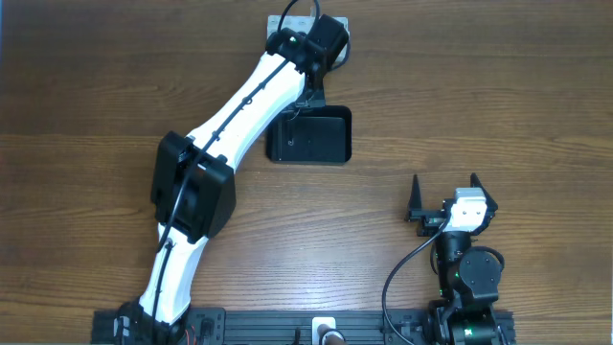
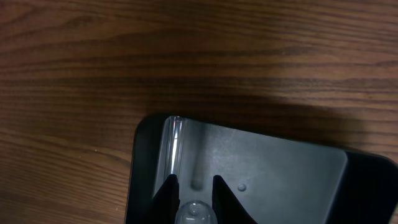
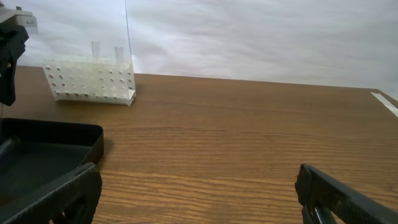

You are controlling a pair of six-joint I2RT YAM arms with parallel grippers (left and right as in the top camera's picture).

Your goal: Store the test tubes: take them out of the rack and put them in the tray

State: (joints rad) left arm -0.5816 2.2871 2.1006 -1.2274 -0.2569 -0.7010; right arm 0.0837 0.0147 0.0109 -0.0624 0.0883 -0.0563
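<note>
The left gripper [image 2: 193,185] clasps a clear glass test tube [image 2: 195,214] between its narrowly set fingers, over the black rectangular plastic tray [image 2: 280,180] at the far middle of the brown wooden table [image 2: 186,56]. A second clear tube [image 2: 173,144] lies in the tray against one side wall. Just beyond the tray stands the white perforated rack [image 3: 90,81] with two upright tubes [image 3: 118,55] in it. The right gripper [image 1: 445,184] sits at the near right, its jaws spread wide and holding nothing.

Your top view has the rack [image 1: 275,23] mostly hidden under the left arm [image 1: 239,105]; tray [image 2: 144,171] and the test tube [image 2: 196,213] in the left gripper [image 2: 194,180] run off the left wrist view's edge.
</note>
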